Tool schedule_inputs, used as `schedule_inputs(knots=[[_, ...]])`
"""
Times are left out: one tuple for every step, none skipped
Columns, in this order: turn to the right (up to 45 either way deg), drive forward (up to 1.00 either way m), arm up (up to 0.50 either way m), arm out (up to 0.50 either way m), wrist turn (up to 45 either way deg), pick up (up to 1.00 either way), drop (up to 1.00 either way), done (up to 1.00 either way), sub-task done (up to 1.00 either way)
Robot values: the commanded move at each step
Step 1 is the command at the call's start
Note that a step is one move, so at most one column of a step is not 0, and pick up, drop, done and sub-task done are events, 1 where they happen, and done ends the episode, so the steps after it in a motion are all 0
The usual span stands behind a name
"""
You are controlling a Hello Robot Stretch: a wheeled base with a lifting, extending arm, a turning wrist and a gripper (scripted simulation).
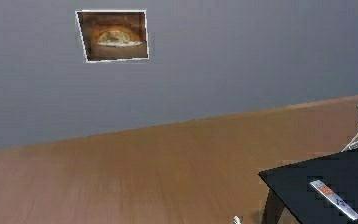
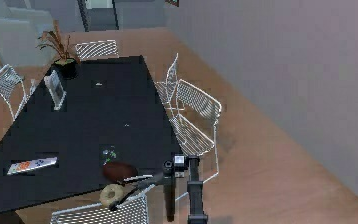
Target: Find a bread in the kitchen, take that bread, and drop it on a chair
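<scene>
Dark pincer (image 2: 142, 179) at the long black table (image 2: 87, 120), near corner. Fingers point toward a dark-brown rounded lump (image 2: 117, 171) and a tan round lump (image 2: 112, 194), likely the bread, just beside a white wire chair (image 2: 92, 212). Grip: cannot tell. Drop onto the chair seemingly not yet done.

Black table (image 2: 97, 115): potted plant (image 2: 62, 60), white frame (image 2: 56, 88), flat remote (image 2: 32, 164), brown lump (image 2: 117, 172) at near edge.

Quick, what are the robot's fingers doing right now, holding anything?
The fingers: cannot be told whether they hold anything; they end at a tan round lump at the black table's near edge.
</scene>
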Motion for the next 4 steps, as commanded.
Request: schedule_inputs(knots=[[0.0,0.00,0.00,0.00,0.0,0.00,1.00,0.00,0.00],[0.0,0.00,0.10,0.00,0.0,0.00,0.00,0.00,0.00],[0.0,0.00,0.00,-0.08,0.0,0.00,0.00,0.00,0.00],[0.0,0.00,0.00,0.00,0.0,0.00,0.00,1.00,0.00]])
